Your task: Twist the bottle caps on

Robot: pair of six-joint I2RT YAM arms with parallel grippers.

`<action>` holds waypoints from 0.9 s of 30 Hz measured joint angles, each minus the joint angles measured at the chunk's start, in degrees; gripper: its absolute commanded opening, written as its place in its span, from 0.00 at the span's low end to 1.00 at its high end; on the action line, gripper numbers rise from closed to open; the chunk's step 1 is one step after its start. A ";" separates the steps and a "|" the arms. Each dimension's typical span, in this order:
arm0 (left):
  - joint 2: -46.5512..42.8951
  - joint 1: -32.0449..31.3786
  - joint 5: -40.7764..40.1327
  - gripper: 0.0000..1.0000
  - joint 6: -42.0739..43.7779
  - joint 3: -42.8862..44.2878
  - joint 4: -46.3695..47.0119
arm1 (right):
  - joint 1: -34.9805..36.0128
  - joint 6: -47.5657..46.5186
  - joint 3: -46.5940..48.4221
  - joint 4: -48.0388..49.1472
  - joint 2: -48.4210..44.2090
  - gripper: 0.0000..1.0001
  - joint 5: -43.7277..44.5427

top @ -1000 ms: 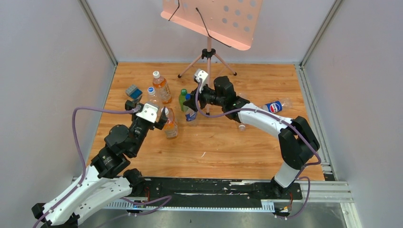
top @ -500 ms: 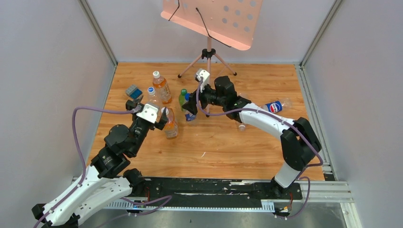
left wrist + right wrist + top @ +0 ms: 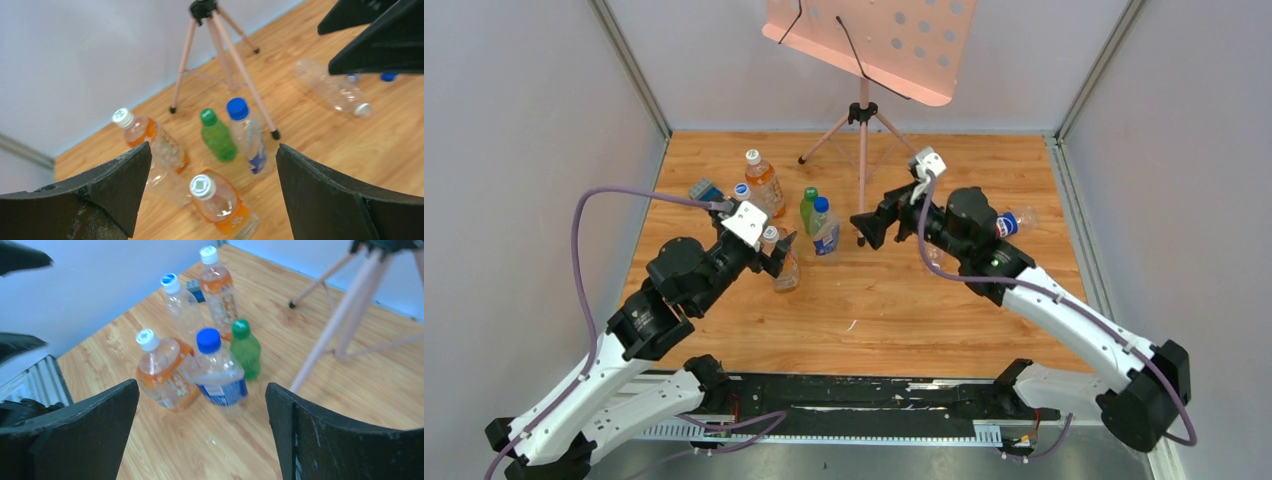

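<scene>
On the worktop [image 3: 874, 300] five bottles [image 3: 824, 228] stand capped; two more lie on their sides; left fingers [image 3: 115, 185], right fingers [image 3: 80, 425] gape empty.

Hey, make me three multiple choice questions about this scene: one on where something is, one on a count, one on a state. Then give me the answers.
1. Where do the lying bottles rest?
A) among the upright bottles
B) off to the right, apart from them
C) stacked on top of them

2. How many bottles stand upright?
A) three
B) five
C) seven

3. How is the right tool?
A) shut on a cap
B) shut on a bottle neck
C) open, holding nothing

Answers: 1 B, the top view shows them on their sides, right of the tripod, away from the group. 2 B, the right wrist view shows five standing close together. 3 C, its jaws stand wide with nothing gripped between them.
</scene>
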 measured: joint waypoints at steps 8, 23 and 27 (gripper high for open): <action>7.80 0.00 12.94 1.00 -8.17 8.13 -8.63 | -7.87 8.35 -6.88 -10.36 -5.92 1.00 16.15; 6.34 0.00 18.16 1.00 -13.33 6.78 -10.23 | -40.61 39.87 -5.73 -25.68 11.15 0.99 25.99; 5.86 0.00 17.94 1.00 -13.38 5.27 -10.12 | -42.91 43.36 -3.54 -26.91 17.64 0.96 26.43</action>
